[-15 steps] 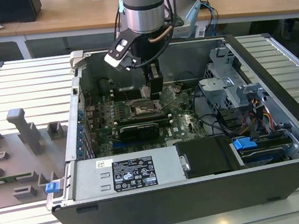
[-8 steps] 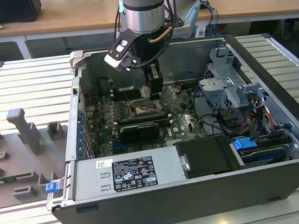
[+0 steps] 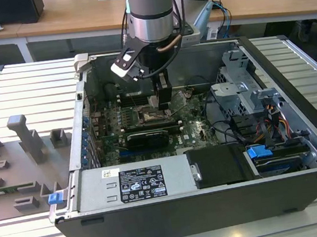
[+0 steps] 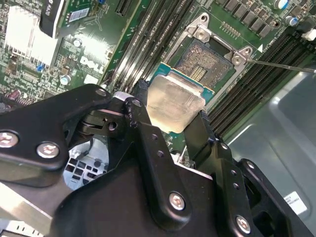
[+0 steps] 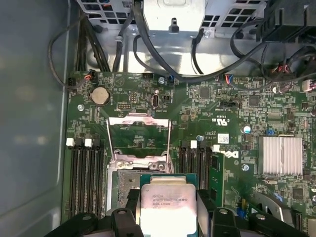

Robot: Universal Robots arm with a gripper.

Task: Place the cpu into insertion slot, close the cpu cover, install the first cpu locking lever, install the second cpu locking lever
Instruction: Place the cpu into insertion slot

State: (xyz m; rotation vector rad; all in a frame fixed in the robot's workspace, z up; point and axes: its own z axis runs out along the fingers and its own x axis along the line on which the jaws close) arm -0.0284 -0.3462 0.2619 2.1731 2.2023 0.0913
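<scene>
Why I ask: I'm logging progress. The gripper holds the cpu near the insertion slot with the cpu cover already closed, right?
Not closed: the first wrist view shows the cpu cover swung open. The gripper does hold the cpu near the insertion slot.

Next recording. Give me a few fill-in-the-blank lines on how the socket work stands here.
1. The hand is shut on the ____.
2. The insertion slot is ____, with nothing seated in it.
3. The cpu cover is swung ____.

Missing words: cpu; empty; open.
</scene>
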